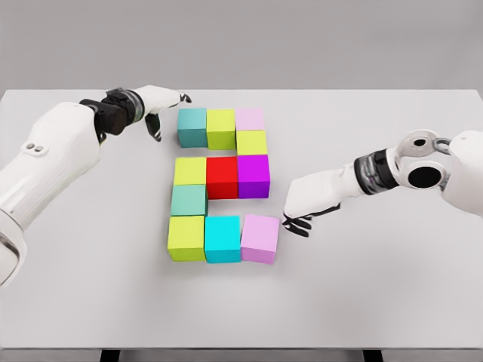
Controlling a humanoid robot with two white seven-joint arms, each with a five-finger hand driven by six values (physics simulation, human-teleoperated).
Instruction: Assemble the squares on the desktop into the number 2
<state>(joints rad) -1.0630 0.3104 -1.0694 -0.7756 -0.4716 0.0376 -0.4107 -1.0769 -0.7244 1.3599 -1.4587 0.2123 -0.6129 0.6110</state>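
Several coloured cubes sit together mid-table. The top row runs teal cube (192, 127), lime cube (221, 128), pale pink cube (250, 118). A yellow-green cube (252, 142) sits under the pink one. The middle row is yellow cube (190, 170), red cube (222, 176), purple cube (253, 175). A second teal cube (189, 200) hangs below the yellow. The bottom row is lime cube (186, 237), cyan cube (223, 238), pink cube (260, 238), slightly askew. My left hand (167, 111) hovers just left of the top teal cube, fingers relaxed, holding nothing. My right hand (296, 221) rests just right of the bottom pink cube, fingers loose and empty.
The white table (377, 294) stretches wide on both sides of the cubes and toward the front edge. Nothing else stands on it. A grey wall lies behind the far edge.
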